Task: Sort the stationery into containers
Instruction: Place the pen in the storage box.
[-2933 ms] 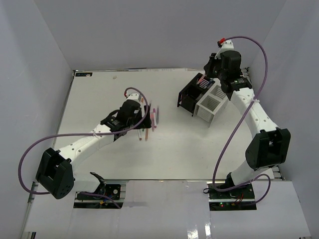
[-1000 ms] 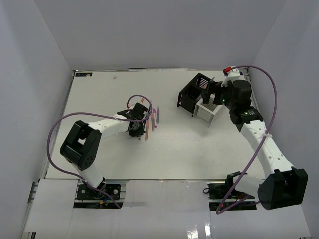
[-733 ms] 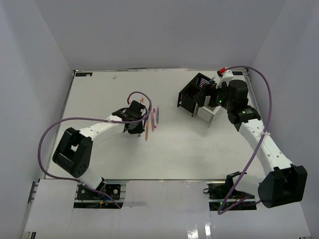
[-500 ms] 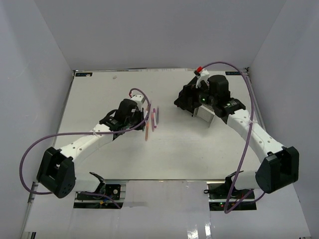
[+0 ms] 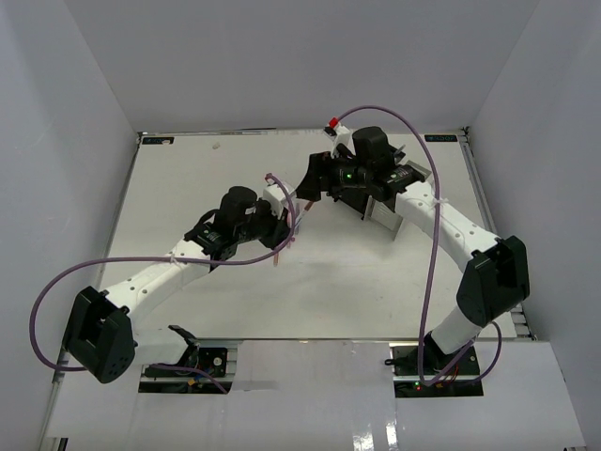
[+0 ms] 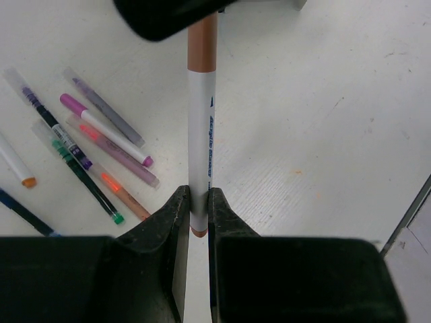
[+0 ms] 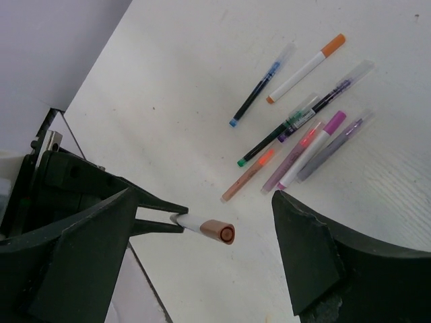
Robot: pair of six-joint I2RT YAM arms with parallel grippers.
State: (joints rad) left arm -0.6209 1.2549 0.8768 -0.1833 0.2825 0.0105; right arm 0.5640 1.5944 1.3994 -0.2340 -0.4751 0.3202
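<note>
My left gripper [image 6: 196, 202] is shut on the lower end of a white marker with a brown cap [image 6: 201, 128], holding it above the table. The cap end [image 7: 219, 231] points between the wide-apart fingers [image 7: 316, 256] of my right gripper [image 7: 202, 262], which is open and not touching it. In the top view the two grippers meet at mid-table, left gripper [image 5: 285, 216] below right gripper [image 5: 310, 186]. Several other pens and markers [image 7: 296, 134] lie loose on the table beneath. The black container [image 5: 349, 195] and the white container [image 5: 383, 210] are mostly hidden behind the right arm.
An orange pen [image 5: 278, 254] lies just in front of the left gripper. The loose pens [image 6: 94, 148] spread left of the held marker in the left wrist view. White walls close in the table on three sides.
The right arm has swung left from the containers to the middle of the table. The left gripper has lifted the marker and carried it right to meet it.
</note>
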